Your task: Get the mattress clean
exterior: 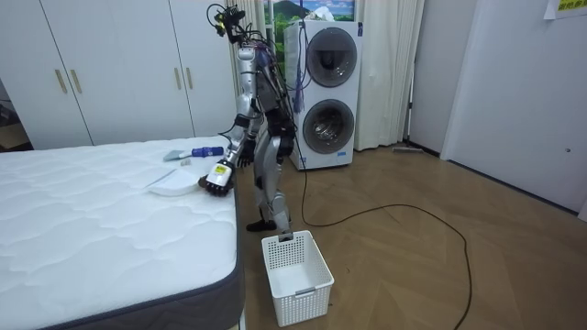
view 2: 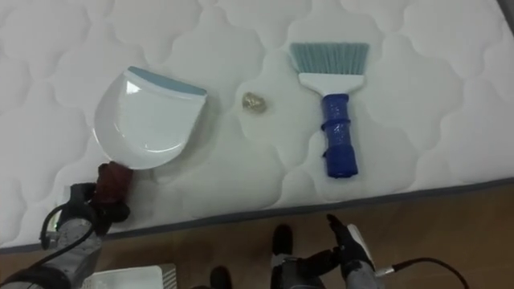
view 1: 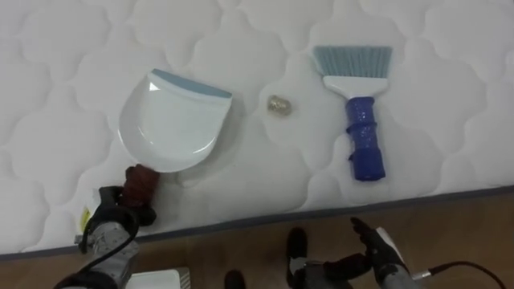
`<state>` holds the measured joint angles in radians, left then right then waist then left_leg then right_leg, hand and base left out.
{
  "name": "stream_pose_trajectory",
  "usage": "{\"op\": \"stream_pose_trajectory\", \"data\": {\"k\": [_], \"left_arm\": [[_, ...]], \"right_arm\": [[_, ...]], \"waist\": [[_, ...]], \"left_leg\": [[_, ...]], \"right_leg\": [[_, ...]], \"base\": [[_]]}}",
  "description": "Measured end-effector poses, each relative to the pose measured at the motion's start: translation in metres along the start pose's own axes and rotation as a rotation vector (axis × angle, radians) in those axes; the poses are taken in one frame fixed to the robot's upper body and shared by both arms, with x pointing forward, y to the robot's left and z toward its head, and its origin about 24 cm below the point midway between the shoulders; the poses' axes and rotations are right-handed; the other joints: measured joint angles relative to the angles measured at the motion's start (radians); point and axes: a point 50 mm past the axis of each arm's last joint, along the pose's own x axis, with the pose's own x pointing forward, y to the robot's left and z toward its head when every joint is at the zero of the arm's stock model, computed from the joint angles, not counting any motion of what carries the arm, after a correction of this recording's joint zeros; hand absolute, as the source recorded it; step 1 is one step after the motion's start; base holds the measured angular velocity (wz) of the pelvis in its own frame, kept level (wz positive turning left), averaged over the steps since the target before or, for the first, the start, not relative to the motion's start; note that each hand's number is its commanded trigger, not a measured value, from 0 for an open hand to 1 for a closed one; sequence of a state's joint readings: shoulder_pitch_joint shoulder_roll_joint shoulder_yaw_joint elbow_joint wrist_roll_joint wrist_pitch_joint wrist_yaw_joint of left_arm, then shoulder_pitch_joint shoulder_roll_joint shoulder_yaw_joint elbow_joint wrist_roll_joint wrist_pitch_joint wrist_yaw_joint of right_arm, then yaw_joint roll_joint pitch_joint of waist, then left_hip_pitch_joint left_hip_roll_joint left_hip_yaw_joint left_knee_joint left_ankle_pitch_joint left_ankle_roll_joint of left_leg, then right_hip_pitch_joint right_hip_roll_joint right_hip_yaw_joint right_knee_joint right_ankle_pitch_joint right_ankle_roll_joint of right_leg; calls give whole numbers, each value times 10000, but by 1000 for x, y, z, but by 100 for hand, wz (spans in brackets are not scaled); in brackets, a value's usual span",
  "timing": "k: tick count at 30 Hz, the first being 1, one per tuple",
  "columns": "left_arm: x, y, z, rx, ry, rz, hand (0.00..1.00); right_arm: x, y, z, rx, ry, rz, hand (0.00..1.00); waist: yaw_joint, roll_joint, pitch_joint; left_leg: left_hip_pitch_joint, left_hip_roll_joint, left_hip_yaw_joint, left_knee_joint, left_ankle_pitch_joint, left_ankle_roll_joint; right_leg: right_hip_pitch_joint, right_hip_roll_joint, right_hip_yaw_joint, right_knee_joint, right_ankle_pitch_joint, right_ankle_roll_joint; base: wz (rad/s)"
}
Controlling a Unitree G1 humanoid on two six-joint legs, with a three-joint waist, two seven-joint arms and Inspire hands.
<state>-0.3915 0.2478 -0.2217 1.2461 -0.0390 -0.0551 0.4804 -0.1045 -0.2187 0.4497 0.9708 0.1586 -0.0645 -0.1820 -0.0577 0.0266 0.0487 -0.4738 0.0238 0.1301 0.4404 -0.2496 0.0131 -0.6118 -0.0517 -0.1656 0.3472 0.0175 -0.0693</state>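
A robot stands at the side of a bed [view 1: 450, 136] with a white quilted mattress, looking down at it. On the mattress near the edge lies a white dustpan [view 1: 173, 120] with a pale blue lip that faces away from the robot and slightly to its right. The left robot hand [view 1: 120, 215] is closed around the dustpan's dark reddish-brown handle at the mattress edge. Just beside the dustpan's lip, on the robot's right, sits a small crumpled scrap [view 1: 279, 104], pale and yellowish. What it is made of cannot be told. Farther right lies a hand brush [view 1: 361, 112], its blue handle pointing towards the robot and its grey-blue bristles pointing away.

The right robot hand [view 1: 377, 249] hangs below the bed edge over the wooden floor [view 1: 450, 221], empty, with its fingers loosely spread. A white slatted basket [exterior: 295, 266] stands on the floor beside the robot's feet.

The scrap looks very light and likely to roll or skip on the padded surface. The brush looks light and rigid. Its thick ridged handle is the natural place to hold it, and the soft bristles would bend. The dustpan looks like thin, smooth plastic, so it may slide on the fabric unless it is held down by its handle.
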Motion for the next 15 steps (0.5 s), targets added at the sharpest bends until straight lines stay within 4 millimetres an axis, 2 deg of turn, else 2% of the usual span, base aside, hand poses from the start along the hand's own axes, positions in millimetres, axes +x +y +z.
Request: {"op": "stream_pose_trajectory", "data": {"k": [7, 15], "left_arm": [[7, 20, 10, 2341, -1474, 677, 100], [6, 24, 21, 3578, -2998, 1025, 100]], "right_arm": [[-1, -7, -4, 1111, 96, -288, 0], [-2, -25, -12, 3379, 311, -1047, 0]], "waist": [[-169, 1, 1], [-203, 19, -3]], "left_leg": [[-13, -3, -6, 84, -4, 7], [12, 6, -30, 66, -9, 12]], "right_leg": [[6, -29, -3, 74, -13, 12], [58, -13, -38, 8, -4, -3]], "base": [[0], [0]]}}
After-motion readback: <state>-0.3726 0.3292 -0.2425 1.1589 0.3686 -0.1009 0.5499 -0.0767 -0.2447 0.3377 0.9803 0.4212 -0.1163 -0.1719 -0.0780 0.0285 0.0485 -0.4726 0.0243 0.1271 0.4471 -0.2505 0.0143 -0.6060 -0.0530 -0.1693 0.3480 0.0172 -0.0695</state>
